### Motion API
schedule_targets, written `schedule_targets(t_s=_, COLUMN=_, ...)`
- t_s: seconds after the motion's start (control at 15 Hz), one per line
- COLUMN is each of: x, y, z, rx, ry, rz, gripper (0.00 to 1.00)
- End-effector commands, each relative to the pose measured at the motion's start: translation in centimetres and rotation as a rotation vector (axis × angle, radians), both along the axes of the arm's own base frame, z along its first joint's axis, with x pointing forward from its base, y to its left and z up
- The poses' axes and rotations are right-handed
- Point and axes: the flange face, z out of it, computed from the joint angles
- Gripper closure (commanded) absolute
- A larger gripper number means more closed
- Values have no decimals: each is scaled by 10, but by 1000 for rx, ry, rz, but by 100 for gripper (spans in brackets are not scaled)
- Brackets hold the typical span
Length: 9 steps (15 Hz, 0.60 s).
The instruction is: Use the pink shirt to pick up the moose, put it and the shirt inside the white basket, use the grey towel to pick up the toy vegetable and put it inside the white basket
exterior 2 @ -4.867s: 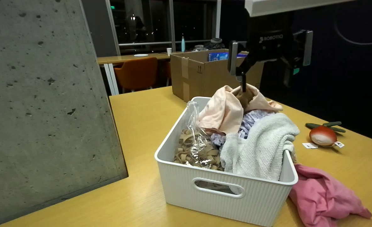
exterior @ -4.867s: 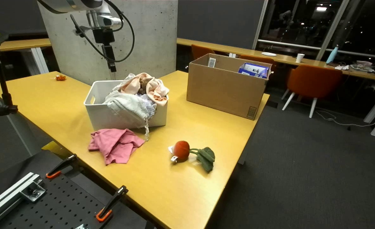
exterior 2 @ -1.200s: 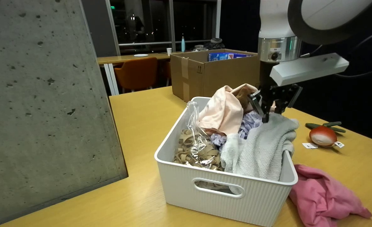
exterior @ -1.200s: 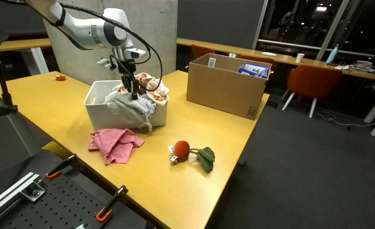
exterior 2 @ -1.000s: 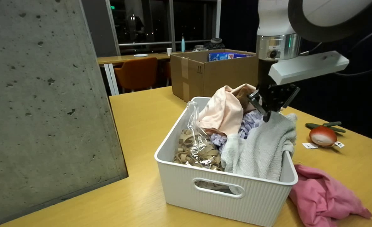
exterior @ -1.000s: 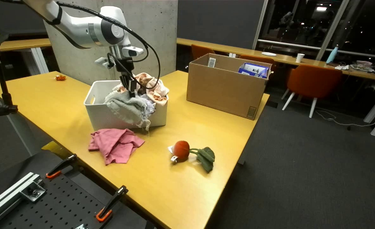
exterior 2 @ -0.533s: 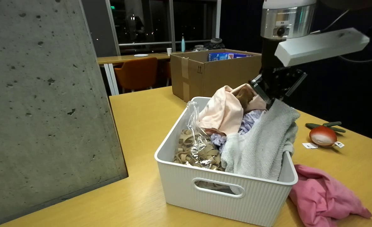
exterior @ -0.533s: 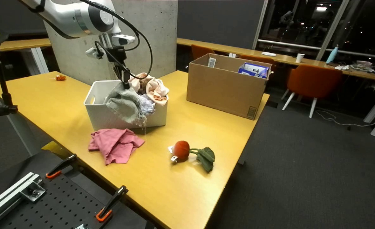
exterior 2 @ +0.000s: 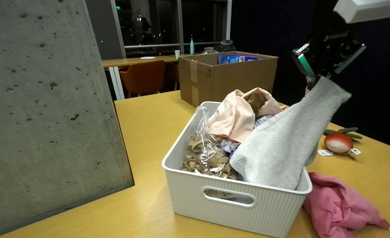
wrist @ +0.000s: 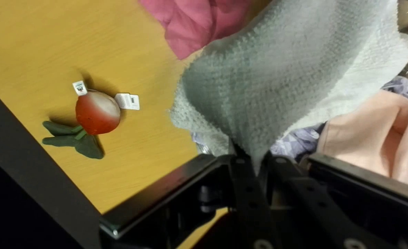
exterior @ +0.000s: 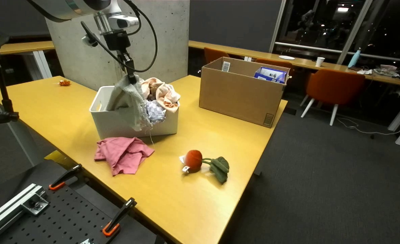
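Wrist view: black 2-fingered gripper (wrist: 255,156) clenched on a pinch of the light grey towel (wrist: 269,72) of nubbly cloth. In both exterior views I see it slant down from the jaws to the white rectangular plastic basket (exterior 2: 274,208), draped over the rim. In the basket, small brown plush moose (exterior 2: 256,101) shows between folds of pale pink cloth shirt (exterior 2: 235,114). Round red-and-white toy vegetable (wrist: 96,116) with green leaves lies on the yellow table (exterior: 173,203).
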Motion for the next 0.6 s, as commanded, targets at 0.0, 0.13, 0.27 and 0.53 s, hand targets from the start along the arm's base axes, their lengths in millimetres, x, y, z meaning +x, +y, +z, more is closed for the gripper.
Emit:
schedule_targets(t_s=0.0, x=-46, y=-41, z=19, rx=4, ry=-20, rz=-87, gripper=98)
schedule_targets(t_s=0.13, x=-73, y=-69, z=23, rx=13, ry=-26, rz=-148, gripper=98)
schedule_targets(t_s=0.27, x=-100, y=-94, z=26, rx=25, ry=-36, rz=-206, gripper=98)
schedule_targets(t_s=0.53, x=-143, y=-126, z=43, rx=28, ry=-62, rz=-278, gripper=98)
